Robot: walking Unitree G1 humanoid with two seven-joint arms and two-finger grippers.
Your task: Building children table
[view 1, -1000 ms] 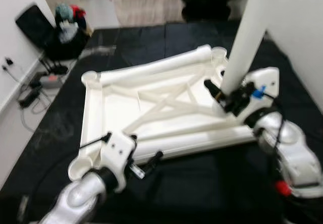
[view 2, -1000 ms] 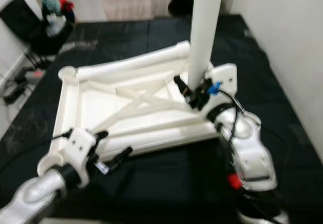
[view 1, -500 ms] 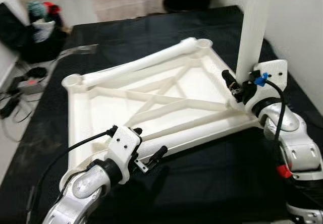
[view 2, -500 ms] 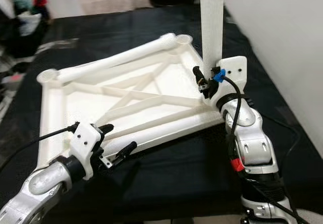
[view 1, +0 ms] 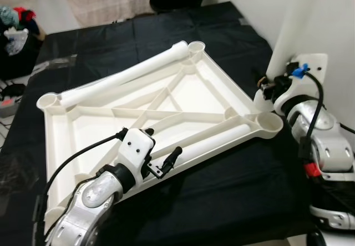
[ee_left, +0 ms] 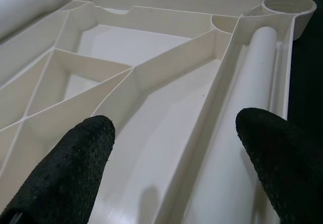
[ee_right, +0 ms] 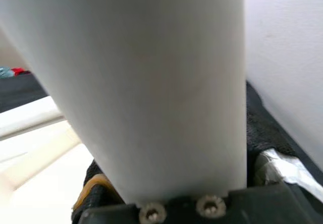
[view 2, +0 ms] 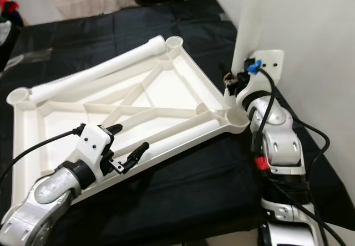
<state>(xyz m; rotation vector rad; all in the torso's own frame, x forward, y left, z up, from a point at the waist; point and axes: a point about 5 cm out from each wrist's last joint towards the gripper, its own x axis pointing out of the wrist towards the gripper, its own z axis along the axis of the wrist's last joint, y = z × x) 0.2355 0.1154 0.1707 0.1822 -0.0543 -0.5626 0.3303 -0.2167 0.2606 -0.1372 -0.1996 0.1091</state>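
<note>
On the black cloth-covered table [view 1: 222,190] sits the white tabletop [view 1: 138,104], flipped upside down so you can see all the ribs, with round sockets at the corners. One loose table leg [view 1: 119,78] lies along its far edge and another leg [view 1: 213,141] along the near right edge. Over at the right corner, the right gripper [view 1: 270,86] is clenched on a third white leg [view 1: 291,30], holding it upright, just beside the corner socket [view 1: 270,123]. The left gripper [view 1: 166,163] hovers over the near edge with its fingers [ee_left: 75,168] spread apart, grabbing nothing. A white wall [view 1: 333,19] runs along the right.
</note>
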